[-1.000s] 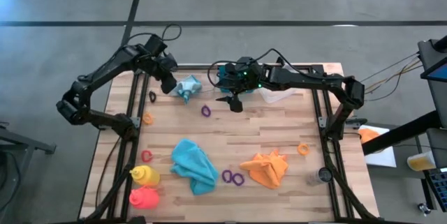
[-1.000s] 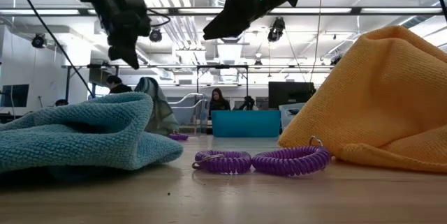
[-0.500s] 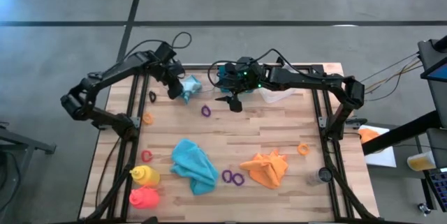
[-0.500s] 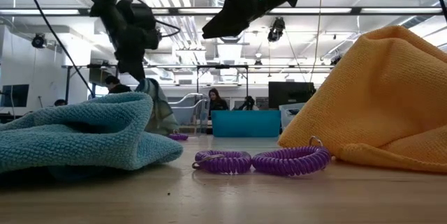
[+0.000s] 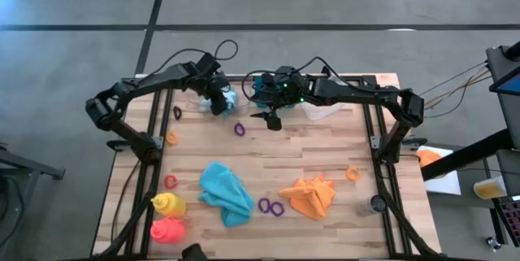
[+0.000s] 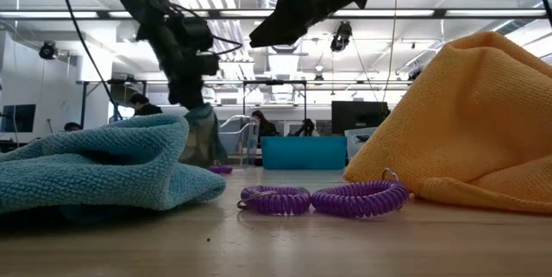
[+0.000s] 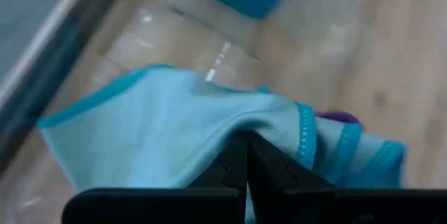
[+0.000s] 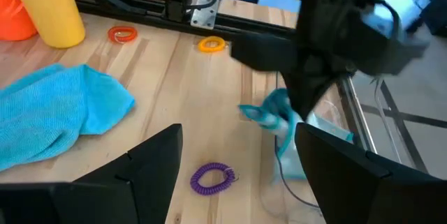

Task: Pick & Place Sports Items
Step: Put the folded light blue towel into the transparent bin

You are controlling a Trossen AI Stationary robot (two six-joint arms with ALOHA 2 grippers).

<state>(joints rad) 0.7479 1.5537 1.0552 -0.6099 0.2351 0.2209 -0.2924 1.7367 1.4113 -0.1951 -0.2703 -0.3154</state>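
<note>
Pale blue cloth [image 5: 225,98] pinched at the far-left part of the desk [image 5: 325,155]; left tool [image 5: 218,106] has its fingers shut tight on a fold of it. Left arm runs from its base at the desk's left edge, elbow raised, and reaches in toward the far middle. Low view: the cloth [image 6: 200,135] hangs in a drape under that tool. Left wrist view: the cloth [image 7: 174,133] fills the middle and lower left of the picture, the two dark fingers [image 7: 244,165] pressed together on a hem; a bit of something purple peeks out behind it, too little to identify.

Right tool [image 5: 272,119] hovers over the far middle of the desk, jaws standing apart, nothing between them. Right arm stretches across from the right side, long and nearly level. In its wrist view the fingers [image 8: 150,158] are widely spread, a purple ring [image 8: 213,176] on the wood between them and the left arm with its cloth beyond.

Near side: teal cloth [image 5: 226,192], orange cloth [image 5: 310,197], a pair of purple rings [image 5: 271,206] between them. Yellow bottle [image 5: 167,204] and pink-red bottle [image 5: 168,230] at the near-left corner, a red ring [image 5: 171,181] beside them. Orange rings at the left edge [image 5: 171,139] and at the right [image 5: 353,172]. Teal bin [image 6: 304,152] at the far edge is mostly covered by the right arm from above.
</note>
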